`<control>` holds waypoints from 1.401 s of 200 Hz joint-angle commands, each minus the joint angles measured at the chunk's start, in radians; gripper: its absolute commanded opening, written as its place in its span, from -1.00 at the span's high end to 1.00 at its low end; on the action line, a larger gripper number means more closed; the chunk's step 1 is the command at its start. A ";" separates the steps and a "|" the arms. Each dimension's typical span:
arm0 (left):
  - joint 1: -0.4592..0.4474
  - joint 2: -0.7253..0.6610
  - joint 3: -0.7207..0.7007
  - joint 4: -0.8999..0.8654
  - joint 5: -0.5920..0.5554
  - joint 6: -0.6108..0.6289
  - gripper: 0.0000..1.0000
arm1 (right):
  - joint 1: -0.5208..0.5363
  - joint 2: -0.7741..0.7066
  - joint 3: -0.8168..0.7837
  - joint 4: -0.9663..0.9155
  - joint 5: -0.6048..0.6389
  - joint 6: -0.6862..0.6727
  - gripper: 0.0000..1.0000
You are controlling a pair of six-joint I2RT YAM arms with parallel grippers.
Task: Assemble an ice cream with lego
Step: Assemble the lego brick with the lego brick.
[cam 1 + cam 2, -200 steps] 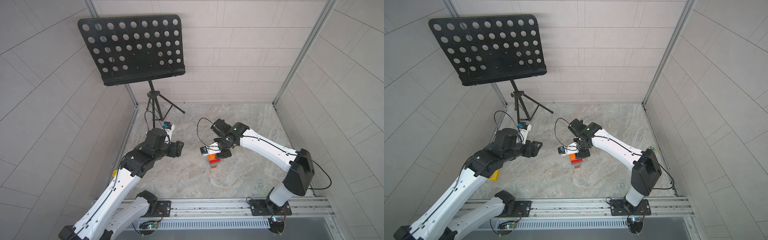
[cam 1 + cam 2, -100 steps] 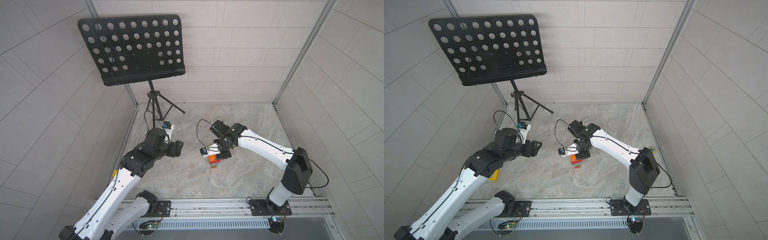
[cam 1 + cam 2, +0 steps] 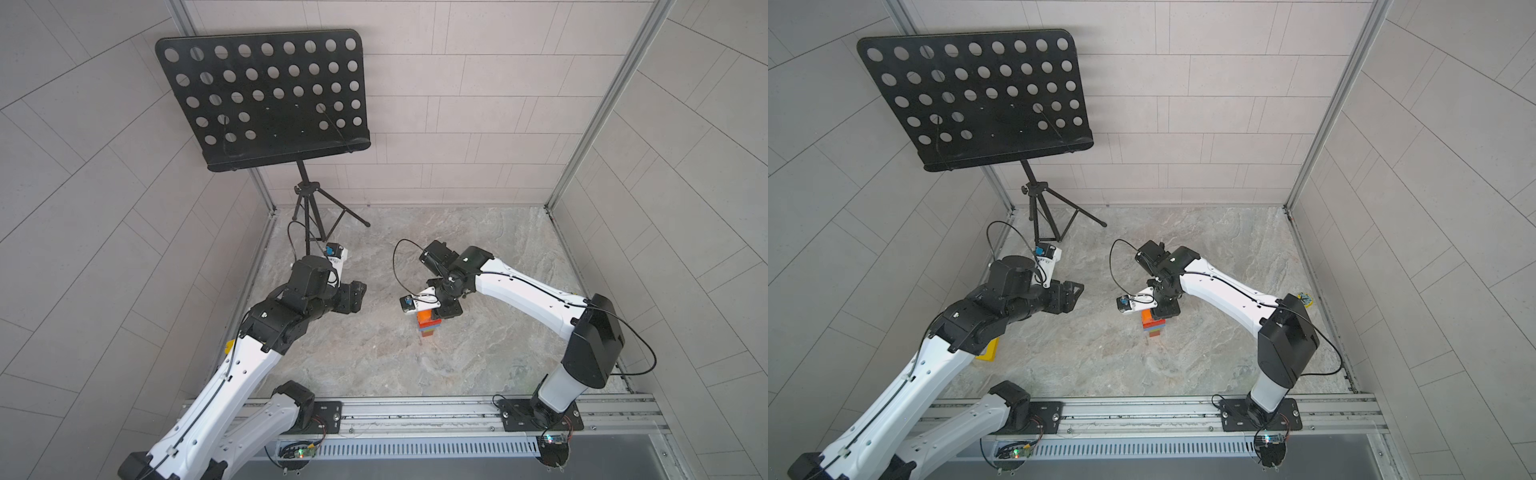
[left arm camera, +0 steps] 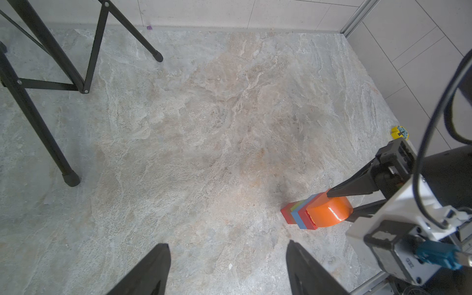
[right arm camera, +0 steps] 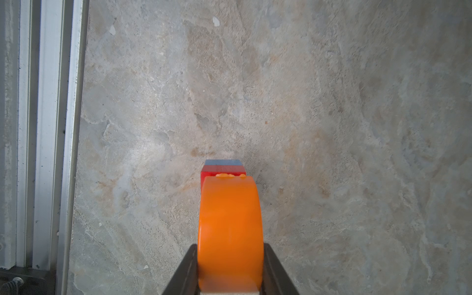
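The ice cream (image 3: 428, 326) stands upright on the stone floor in both top views (image 3: 1152, 326): an orange half-round dome over red, blue, green and red lego bricks. My right gripper (image 5: 230, 246) is shut on the orange dome (image 5: 229, 217), one finger on each flat side, coming from above. The left wrist view shows the stack (image 4: 306, 215) with the right gripper's fingers (image 4: 352, 187) clamping its dome. My left gripper (image 4: 227, 244) is open and holds nothing. It hovers well to the left of the stack (image 3: 355, 293).
A black music stand (image 3: 266, 99) on a tripod (image 3: 309, 216) fills the back left corner. A yellow triangular frame (image 3: 988, 351) lies under my left arm by the left wall. A small yellow object with a blue mark (image 3: 1305, 298) sits by the right wall. An aluminium rail (image 3: 415, 411) borders the front.
The right arm has shifted very slightly to the left while still holding the dome. The stack and the left arm have not moved.
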 commanded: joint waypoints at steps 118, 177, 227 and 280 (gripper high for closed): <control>0.015 0.000 -0.010 0.020 0.021 0.009 -0.56 | 0.006 -0.028 0.012 -0.046 -0.018 0.016 1.00; 0.021 0.001 -0.010 0.022 0.030 0.009 -0.56 | 0.008 -0.036 0.031 -0.036 -0.006 0.058 1.00; 0.025 0.002 -0.013 0.027 0.036 0.006 -0.56 | 0.009 -0.050 0.043 -0.032 0.005 0.099 1.00; 0.031 0.008 -0.013 0.030 0.048 0.006 -0.56 | 0.011 -0.029 0.028 -0.047 0.006 0.118 1.00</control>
